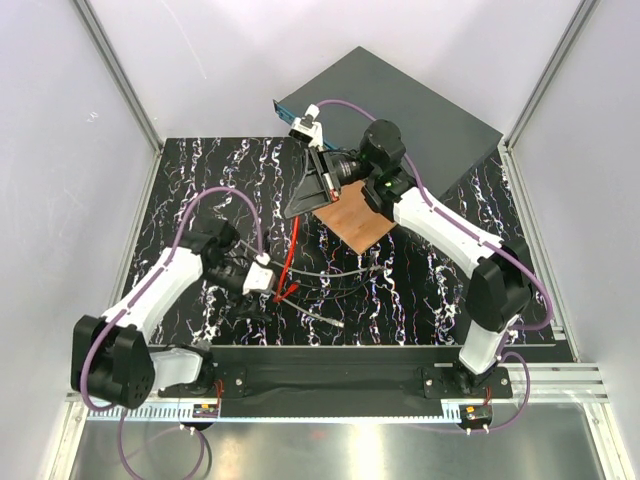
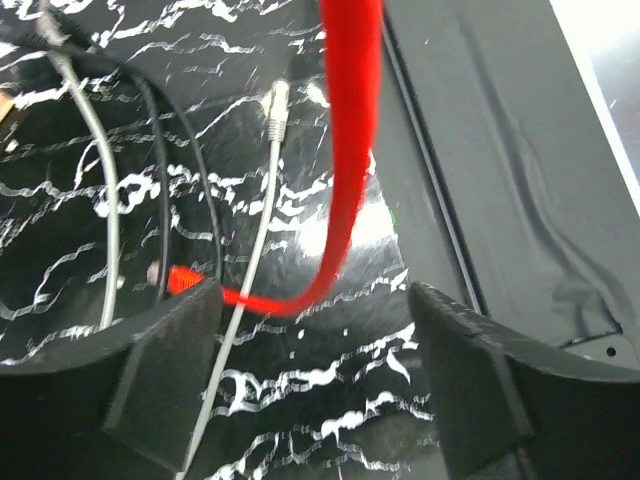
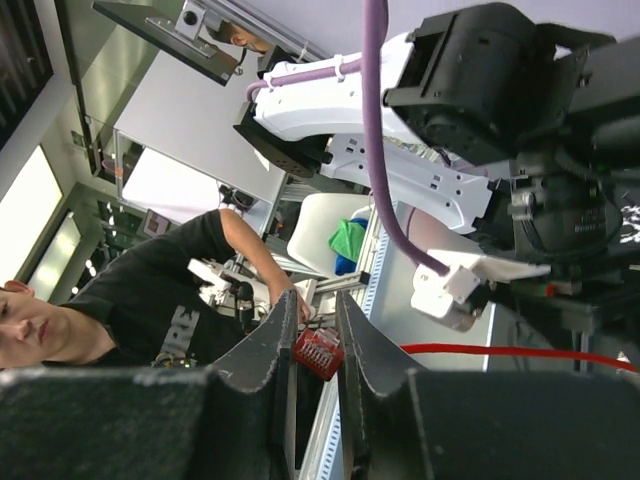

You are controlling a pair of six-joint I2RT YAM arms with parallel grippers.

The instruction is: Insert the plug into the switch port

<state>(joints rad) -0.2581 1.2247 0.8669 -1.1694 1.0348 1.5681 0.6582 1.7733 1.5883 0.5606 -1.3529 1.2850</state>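
Right gripper point(image 3: 313, 335) grips red cable point(image 2: 350, 150), left gripper point(image 2: 312, 295) spread wide

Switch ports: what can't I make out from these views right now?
- Top view: sockets on the switch are too small to tell apart; the right pincer hides where the red cable ends.
- Right wrist: switch out of frame.
- Left wrist: red cable is blurred and runs off the top edge.

A loose red cable point(image 1: 288, 255) and thin grey wires point(image 1: 335, 270) cross the middle of the black marbled mat point(image 1: 200, 170), the white right arm point(image 1: 440, 222) overhangs the copper-brown square plate point(image 1: 358, 228) before the large dark grey metal switch point(image 1: 420, 110), and the mat's far-left stretch lies open.
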